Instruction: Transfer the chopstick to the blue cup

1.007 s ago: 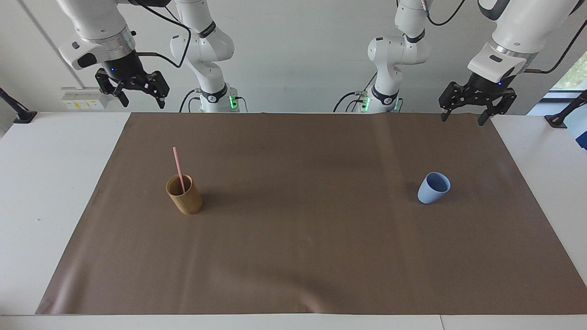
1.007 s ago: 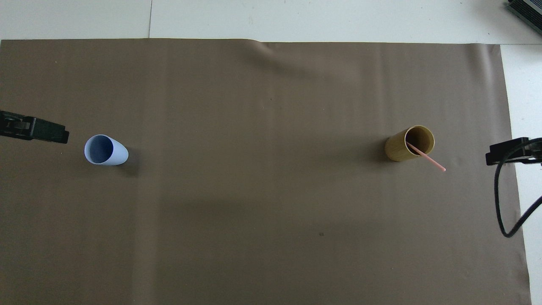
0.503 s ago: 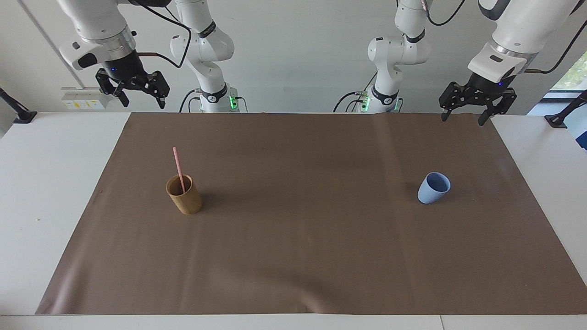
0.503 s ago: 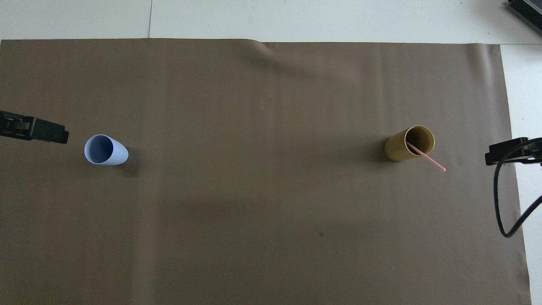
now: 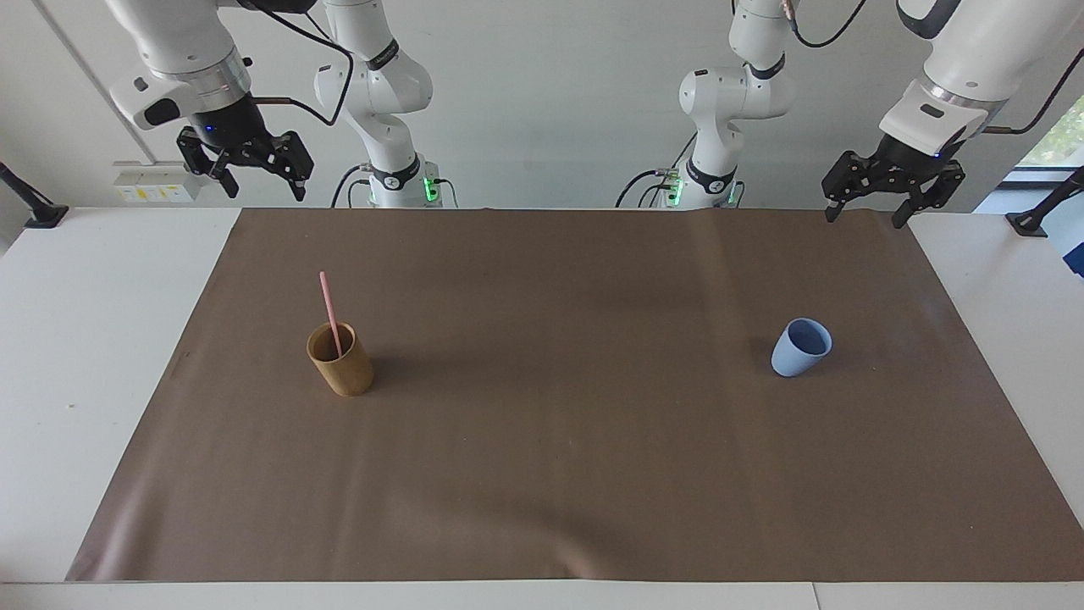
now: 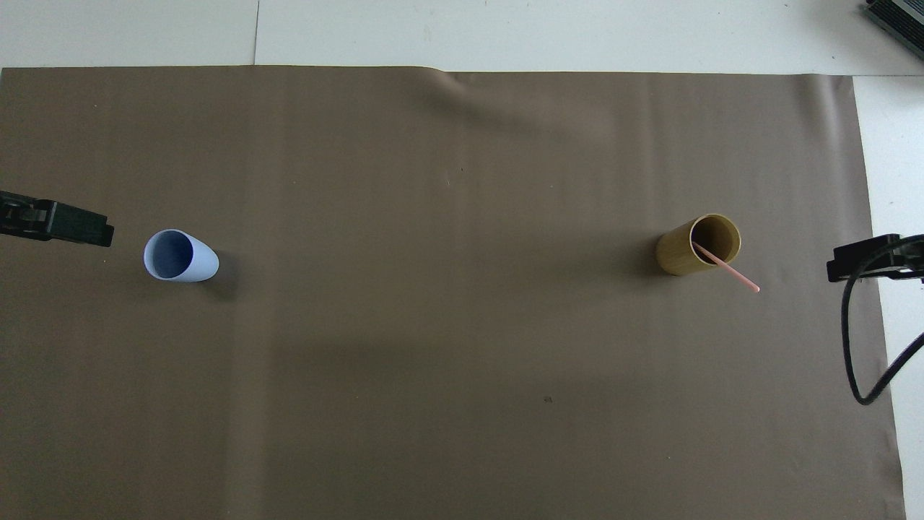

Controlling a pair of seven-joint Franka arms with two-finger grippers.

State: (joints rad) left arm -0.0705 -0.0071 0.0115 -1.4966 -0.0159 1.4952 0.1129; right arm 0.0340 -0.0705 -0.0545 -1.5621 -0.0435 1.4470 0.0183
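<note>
A thin pale-pink chopstick (image 5: 326,303) (image 6: 726,269) stands leaning in the tan-brown cup (image 5: 341,363) (image 6: 694,247) toward the right arm's end of the table. The light-blue cup (image 5: 799,348) (image 6: 180,256) stands upright and apart toward the left arm's end, with nothing showing inside it. My right gripper (image 5: 262,185) hangs open high over the table's edge by the robots, well clear of the brown cup. Over the mat's corner at the other end, my left gripper (image 5: 867,213) is open too, raised and holding nothing.
A brown mat (image 5: 550,474) covers most of the white table (image 5: 76,356). A black cable (image 6: 855,347) loops down from the right arm past the mat's end. The two cups stand far apart, with bare mat between them.
The left gripper has drifted slightly toward its own end of the table. The right gripper stayed still. Cups and chopstick have not moved.
</note>
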